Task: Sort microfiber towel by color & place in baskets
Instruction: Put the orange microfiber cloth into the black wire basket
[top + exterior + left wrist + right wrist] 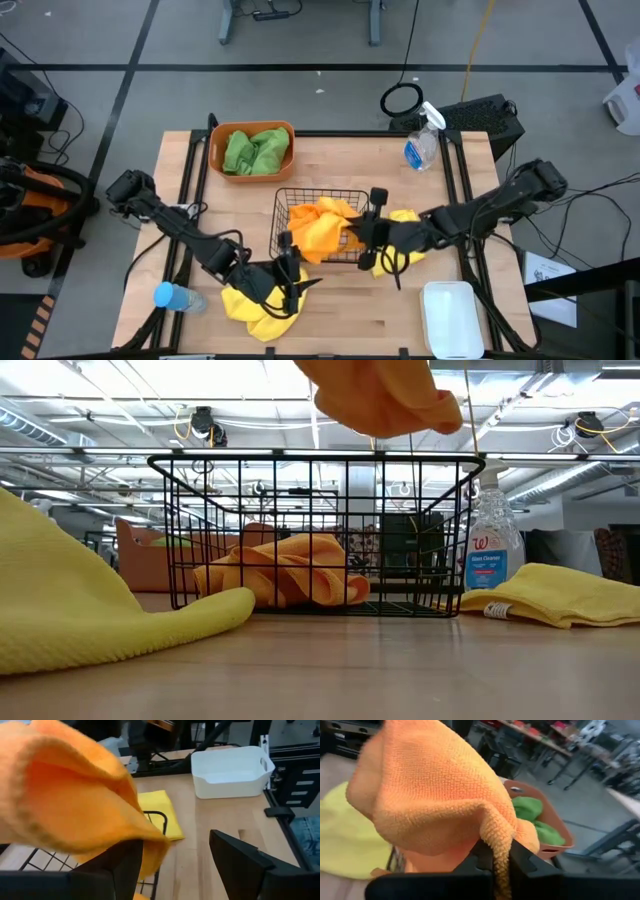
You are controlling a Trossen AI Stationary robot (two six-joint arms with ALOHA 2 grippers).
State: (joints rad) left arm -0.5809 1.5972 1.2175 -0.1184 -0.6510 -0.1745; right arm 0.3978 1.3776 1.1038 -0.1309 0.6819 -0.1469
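Wooden table [330, 170], seen from above: green towels [256, 150] are held in the orange tub [217, 150]; an orange towel [322, 228] is held above the black wire basket [284, 200]. The right gripper [362, 232], jaws pressed together, is pinching that towel. The left gripper [287, 282] is spread above a yellow towel [255, 305]. Low view only: a second orange towel [285, 572] is revealed inside the basket, beside a spray bottle [490, 545]. Left wrist view: the white bin [231, 770] is shown empty. Right wrist view: fuzzy weave is visible.
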